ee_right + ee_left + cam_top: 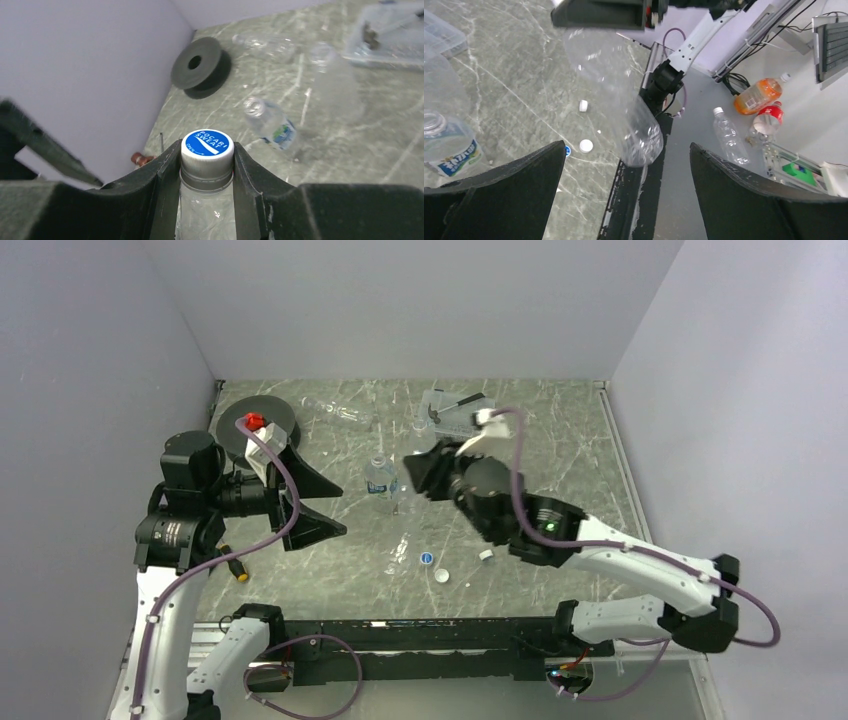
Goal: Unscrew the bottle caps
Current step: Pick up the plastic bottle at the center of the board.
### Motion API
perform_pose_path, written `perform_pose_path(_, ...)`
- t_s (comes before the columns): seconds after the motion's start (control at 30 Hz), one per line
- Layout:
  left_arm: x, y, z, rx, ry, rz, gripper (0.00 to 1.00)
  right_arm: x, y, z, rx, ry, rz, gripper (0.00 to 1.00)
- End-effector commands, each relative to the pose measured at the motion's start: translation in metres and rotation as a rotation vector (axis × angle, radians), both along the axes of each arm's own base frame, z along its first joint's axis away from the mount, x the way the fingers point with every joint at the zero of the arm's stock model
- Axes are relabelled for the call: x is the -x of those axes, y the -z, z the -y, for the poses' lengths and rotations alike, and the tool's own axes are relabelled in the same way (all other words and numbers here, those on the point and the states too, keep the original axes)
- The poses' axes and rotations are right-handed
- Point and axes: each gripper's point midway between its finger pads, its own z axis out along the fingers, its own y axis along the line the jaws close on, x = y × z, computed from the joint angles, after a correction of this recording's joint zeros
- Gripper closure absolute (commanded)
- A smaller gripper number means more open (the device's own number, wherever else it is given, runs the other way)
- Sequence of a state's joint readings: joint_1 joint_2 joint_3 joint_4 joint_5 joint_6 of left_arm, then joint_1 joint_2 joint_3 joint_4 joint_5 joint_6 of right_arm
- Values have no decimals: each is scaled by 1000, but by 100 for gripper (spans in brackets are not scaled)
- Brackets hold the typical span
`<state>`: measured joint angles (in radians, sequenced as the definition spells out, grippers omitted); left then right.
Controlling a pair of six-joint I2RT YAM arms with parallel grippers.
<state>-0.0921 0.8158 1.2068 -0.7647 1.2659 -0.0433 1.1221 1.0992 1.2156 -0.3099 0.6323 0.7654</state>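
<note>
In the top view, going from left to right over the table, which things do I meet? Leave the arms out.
Black disc → short labelled bottle → blue cap → white cap → second white cap.

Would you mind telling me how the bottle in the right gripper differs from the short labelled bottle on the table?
The gripped bottle has its blue-topped cap on; the short bottle is open-mouthed, uncapped. The gripped bottle is clamped at the neck by the right gripper; the short bottle stands on the table. The short bottle has a blue-and-white label; the gripped bottle shows none. Both are clear plastic.
</note>
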Motion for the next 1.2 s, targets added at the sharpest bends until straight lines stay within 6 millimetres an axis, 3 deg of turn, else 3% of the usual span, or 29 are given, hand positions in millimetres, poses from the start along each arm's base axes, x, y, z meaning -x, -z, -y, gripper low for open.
perform_pose_path(0.0,14,-19,2,43,43,16,0,9,-66,-35,22,-43,264,100)
perform_pose_path(0.17,22,-21,3,81,40,-1,1,20,-110,-61,-56,-113,405,100)
perform_pose_path(0.43,20,-9,2,86,-19,-9,1,32,-151,-83,-202,-169,496,100)
perform_pose_path(0.7,-1,0,-5,31,-147,43,1,55,-175,-109,-248,-236,556,100)
perform_pose_path(1.0,6,-17,0,90,-81,60,1,79,-170,-144,-239,-303,608,100)
perform_pose_path(1.03,8,-17,0,87,-75,69,3,80,-168,-144,-237,-301,615,100)
perform_pose_path(1.1,11,-17,0,77,-50,93,19,81,-167,-143,-234,-292,626,100)
perform_pose_path(1.17,10,-15,0,62,-51,100,44,81,-165,-142,-230,-294,631,100)
